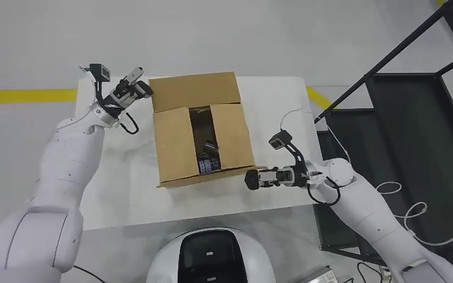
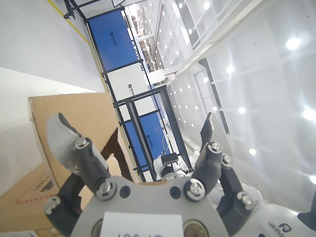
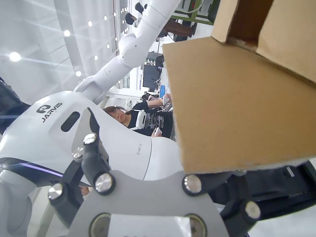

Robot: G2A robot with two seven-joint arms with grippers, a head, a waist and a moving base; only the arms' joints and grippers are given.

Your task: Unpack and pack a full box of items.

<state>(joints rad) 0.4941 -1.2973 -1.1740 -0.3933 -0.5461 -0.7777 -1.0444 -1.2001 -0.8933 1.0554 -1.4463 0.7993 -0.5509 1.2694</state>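
Cardboard box (image 1: 200,131) sits at the centre of the white bench (image 1: 276,106) in the top view. Its far flap (image 1: 195,90) is opened out toward the upper edge of the frame, and its two side flaps are lowered over the top, with a narrow slot between them. Dark items (image 1: 209,157) show through the lower half of that slot.

The left gripper (image 1: 142,83) hangs at the box's upper-left corner, just beside the opened flap. The right gripper (image 1: 250,178) is at the lower-right corner, just beside the box wall.

In the left wrist view the left jaws stand wide apart and hold nothing. One finger (image 2: 60,136) overlaps the brown flap at the lower left of the frame, though it cannot be told whether it touches the card. The other finger (image 2: 207,129) stands free against the hall ceiling at the lower right.

In the right wrist view a brown panel of the box crosses in front of the right gripper from the right of the frame and covers one side of it. The finger (image 3: 90,146) that shows at the lower left is well apart from the panel's edge, so the right jaws are spread and grip nothing. It cannot be told whether the covered side touches the card.
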